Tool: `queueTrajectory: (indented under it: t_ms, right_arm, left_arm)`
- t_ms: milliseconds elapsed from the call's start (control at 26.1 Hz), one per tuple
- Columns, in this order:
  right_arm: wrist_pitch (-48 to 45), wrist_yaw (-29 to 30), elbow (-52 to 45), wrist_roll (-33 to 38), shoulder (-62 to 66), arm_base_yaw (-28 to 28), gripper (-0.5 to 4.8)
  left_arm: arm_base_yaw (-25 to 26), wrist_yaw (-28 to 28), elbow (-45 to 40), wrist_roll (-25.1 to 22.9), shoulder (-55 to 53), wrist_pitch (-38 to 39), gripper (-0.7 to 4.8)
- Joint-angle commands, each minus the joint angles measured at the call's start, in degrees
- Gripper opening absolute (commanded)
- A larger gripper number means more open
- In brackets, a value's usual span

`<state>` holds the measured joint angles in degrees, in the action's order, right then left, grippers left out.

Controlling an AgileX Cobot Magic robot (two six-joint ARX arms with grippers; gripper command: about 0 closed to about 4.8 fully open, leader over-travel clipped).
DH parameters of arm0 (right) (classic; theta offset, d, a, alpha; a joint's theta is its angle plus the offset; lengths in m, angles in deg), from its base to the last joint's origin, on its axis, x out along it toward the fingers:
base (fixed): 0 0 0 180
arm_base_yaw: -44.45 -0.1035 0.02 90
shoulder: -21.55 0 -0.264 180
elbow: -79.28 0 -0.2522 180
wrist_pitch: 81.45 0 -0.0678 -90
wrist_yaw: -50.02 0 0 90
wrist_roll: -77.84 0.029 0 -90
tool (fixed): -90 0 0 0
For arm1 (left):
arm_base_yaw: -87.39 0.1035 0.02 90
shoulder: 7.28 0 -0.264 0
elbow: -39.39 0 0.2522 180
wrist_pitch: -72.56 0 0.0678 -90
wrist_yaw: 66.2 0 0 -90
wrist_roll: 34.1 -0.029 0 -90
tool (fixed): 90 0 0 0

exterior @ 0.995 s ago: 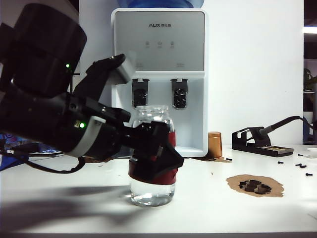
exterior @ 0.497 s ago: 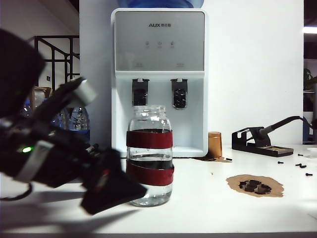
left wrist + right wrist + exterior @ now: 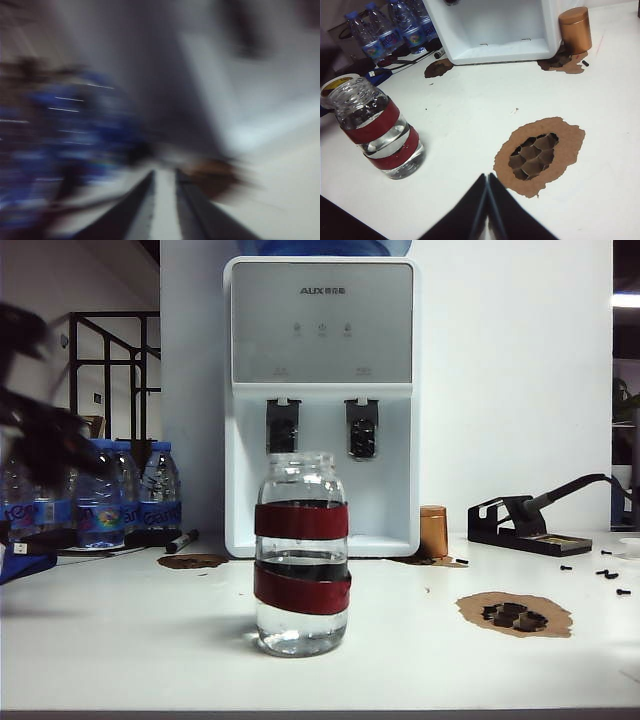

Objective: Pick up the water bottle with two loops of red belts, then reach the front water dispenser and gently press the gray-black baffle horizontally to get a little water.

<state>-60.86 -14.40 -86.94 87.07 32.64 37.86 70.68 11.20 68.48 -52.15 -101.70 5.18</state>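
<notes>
Gray dispenser panel (AUX)

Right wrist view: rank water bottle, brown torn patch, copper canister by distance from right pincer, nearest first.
From the right pincer, shut, low over the table:
1. Brown torn patch, just ahead.
2. Water bottle, off to the side.
3. Copper canister, far end, beside the water dispenser.

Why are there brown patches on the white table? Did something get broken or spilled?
The table has torn brown patches: a big ragged one with dark pieces inside, and smaller ones near the water dispenser. The water bottle stands upright; nothing spilled.
</notes>
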Motion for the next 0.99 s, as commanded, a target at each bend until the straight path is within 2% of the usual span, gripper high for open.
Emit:
queueTrajectory:
  t_ms: [38,77,115,230,344,536,650,803,995]
  right_arm:
    - [-0.5,-0.1,-0.3,0.2,0.2,-0.2,-0.02]
    - [-0.5,-0.1,-0.3,0.2,0.2,-0.2,-0.02]
    - [-0.5,-0.1,-0.3,0.2,0.2,-0.2,-0.02]
    - [-0.5,-0.8,-0.3,0.2,0.2,-0.2,-0.02]
    - [-0.5,-0.8,-0.3,0.2,0.2,-0.2,-0.02]
    - [-0.5,-1.3,-0.3,0.2,0.2,-0.2,-0.02]
    - [-0.3,-3.6,-0.2,0.2,0.2,-0.2,-0.02]
    - [-0.3,-5.1,-0.2,0.1,0.2,-0.2,-0.02]
    - [-0.2,-8.0,-0.2,-0.1,0.2,-0.2,-0.02]
  left_arm:
    - [7.0,-5.3,2.4,-1.0,4.5,-0.9,-0.05]
    - [10.4,-5.3,3.0,-1.0,7.6,-0.7,-0.05]
    - [11.8,-5.3,3.1,-1.0,9.4,-0.5,-0.05]
    - [15.8,-6.1,3.0,-1.0,19.8,9.7,-0.05]
    - [17.8,-6.3,3.0,0.0,29.3,25.8,-0.05]
    - [19.9,-5.3,3.0,6.4,43.2,46.6,-0.05]
    - [19.8,1.0,2.9,10.0,57.8,68.7,-0.05]
    - [19.8,2.8,2.6,11.0,66.1,78.5,-0.05]
    - [19.8,3.9,-1.8,10.8,75.9,79.4,-0.05]
